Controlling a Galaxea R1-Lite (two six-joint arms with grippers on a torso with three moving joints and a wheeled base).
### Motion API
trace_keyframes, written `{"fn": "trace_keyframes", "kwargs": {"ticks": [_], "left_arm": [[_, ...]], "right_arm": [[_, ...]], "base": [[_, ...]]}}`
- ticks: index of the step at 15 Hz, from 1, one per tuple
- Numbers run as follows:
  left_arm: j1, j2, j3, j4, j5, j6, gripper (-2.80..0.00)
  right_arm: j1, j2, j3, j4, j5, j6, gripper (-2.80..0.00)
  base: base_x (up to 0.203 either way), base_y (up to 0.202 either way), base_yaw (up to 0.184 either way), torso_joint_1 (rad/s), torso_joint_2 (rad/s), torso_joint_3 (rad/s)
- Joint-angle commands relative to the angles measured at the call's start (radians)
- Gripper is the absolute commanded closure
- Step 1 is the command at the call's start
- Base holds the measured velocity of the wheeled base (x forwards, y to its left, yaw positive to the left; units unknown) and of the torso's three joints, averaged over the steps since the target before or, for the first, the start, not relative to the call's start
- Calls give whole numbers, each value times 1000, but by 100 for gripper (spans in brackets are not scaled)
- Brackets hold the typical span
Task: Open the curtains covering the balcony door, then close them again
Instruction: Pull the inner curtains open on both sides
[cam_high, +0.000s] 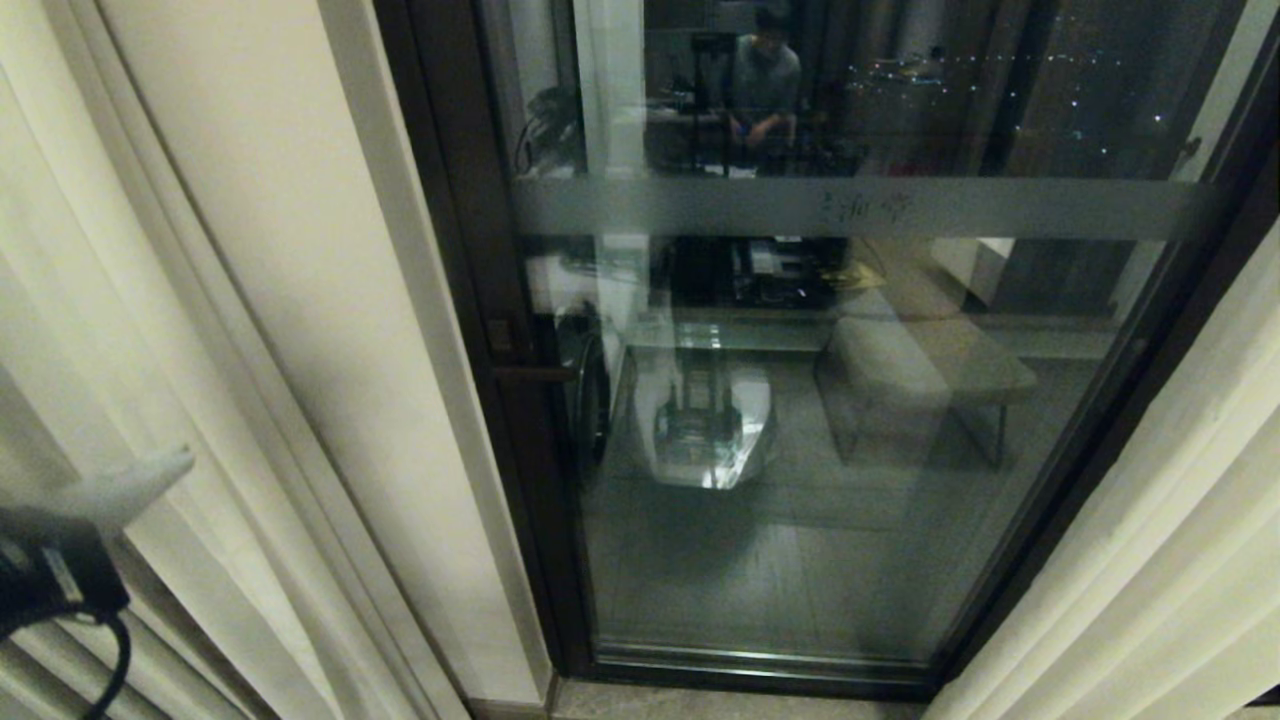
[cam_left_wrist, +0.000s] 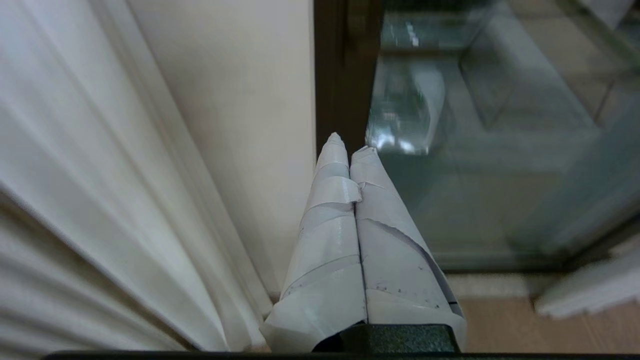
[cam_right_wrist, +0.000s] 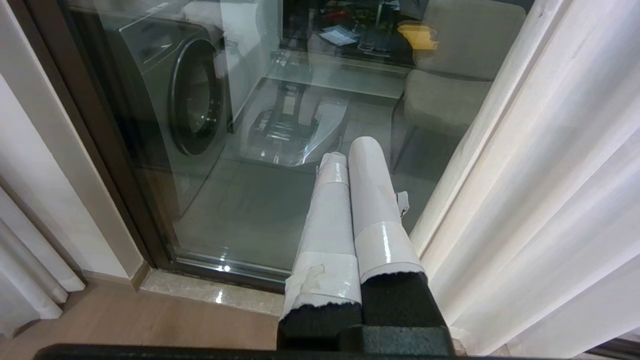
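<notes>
- Left tool: enters the head view at the lower left edge, in front of the left-hand curtain folds. In the left wrist view its two white-wrapped fingers lie pressed together with nothing between them; the tips point toward the dark door frame where it meets the wall.
- Right tool: outside the head view. In the right wrist view its two taped fingers lie side by side, closed and empty, pointing at the lower part of the glass, just beside the right-hand curtain.
- Curtains: drawn apart. The left panel hangs in vertical folds at the left edge of the head view; the right panel hangs at the right edge, and overlaps the right side of the door frame.
- Balcony door: uncovered between the two panels. Dark frame, frosted horizontal band across the glass.
- Wall: a cream strip stands between the left panel and the door frame.
- Washing machine: visible behind the glass on the left side.
- Glass reflections: the robot base, a bench seat and a seated person show faintly.
- Floor: wood boards meet a pale stone sill below the door.
</notes>
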Motion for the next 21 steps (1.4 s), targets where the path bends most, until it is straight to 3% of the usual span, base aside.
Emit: {"fn": "trace_keyframes", "kwargs": {"ticks": [1, 4, 8, 10, 13, 15, 18, 21], "left_arm": [[6, -185, 184, -53, 1, 6, 0], [25, -385, 308, -82, 19, 36, 0], [32, -644, 345, 100, 56, 92, 0], [33, -646, 352, 211, 58, 140, 0], [40, -643, 352, 237, 81, 139, 0], [118, -620, 352, 239, 89, 161, 0], [104, -647, 352, 290, 147, 203, 0], [106, -647, 352, 337, 152, 207, 0]], "right_arm": [[0, 2, 0, 0, 1, -1, 0], [0, 2, 0, 0, 1, -1, 0], [0, 2, 0, 0, 1, -1, 0], [0, 2, 0, 0, 1, -1, 0], [0, 2, 0, 0, 1, -1, 0], [0, 2, 0, 0, 1, -1, 0], [0, 2, 0, 0, 1, -1, 0], [0, 2, 0, 0, 1, -1, 0]], "base": [[0, 0, 0, 0, 0, 0], [0, 0, 0, 0, 0, 0], [0, 0, 0, 0, 0, 0], [0, 0, 0, 0, 0, 0], [0, 0, 0, 0, 0, 0], [0, 0, 0, 0, 0, 0], [0, 0, 0, 0, 0, 0], [0, 0, 0, 0, 0, 0]]}}
